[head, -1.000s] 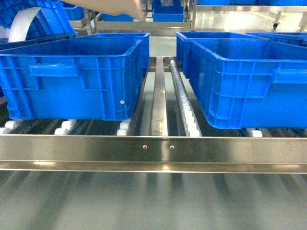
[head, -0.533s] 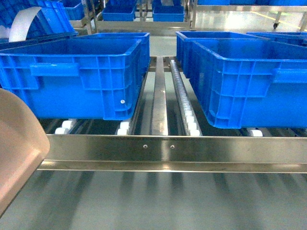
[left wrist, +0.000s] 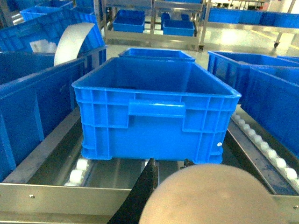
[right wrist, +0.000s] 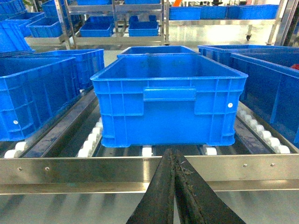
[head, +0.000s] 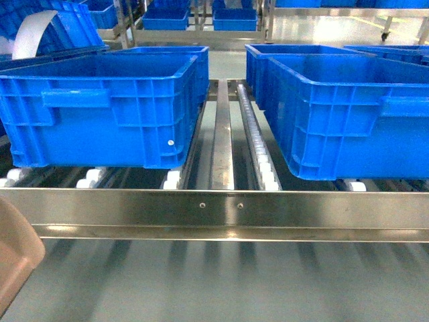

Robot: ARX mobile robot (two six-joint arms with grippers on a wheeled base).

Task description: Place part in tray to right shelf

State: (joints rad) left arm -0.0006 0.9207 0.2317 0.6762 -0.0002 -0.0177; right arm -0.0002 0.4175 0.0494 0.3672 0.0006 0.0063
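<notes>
On my head view, the part [head: 17, 251] enters only at the lower left corner, a beige curved edge below the front beam [head: 214, 208] of the right shelf [head: 221, 134]. On my left wrist view the part fills the bottom centre, with one dark finger of the left tool [left wrist: 145, 196] just beside it; I cannot tell whether that tool is clenched or released. The part does not show in my right wrist view. On my right wrist view the right tool [right wrist: 174, 186] is clenched, its two dark fingers pressed together with nothing between them, in front of the beam. Large blue crates [head: 107, 107] rest on the white roller rails [head: 265, 168].
</notes>
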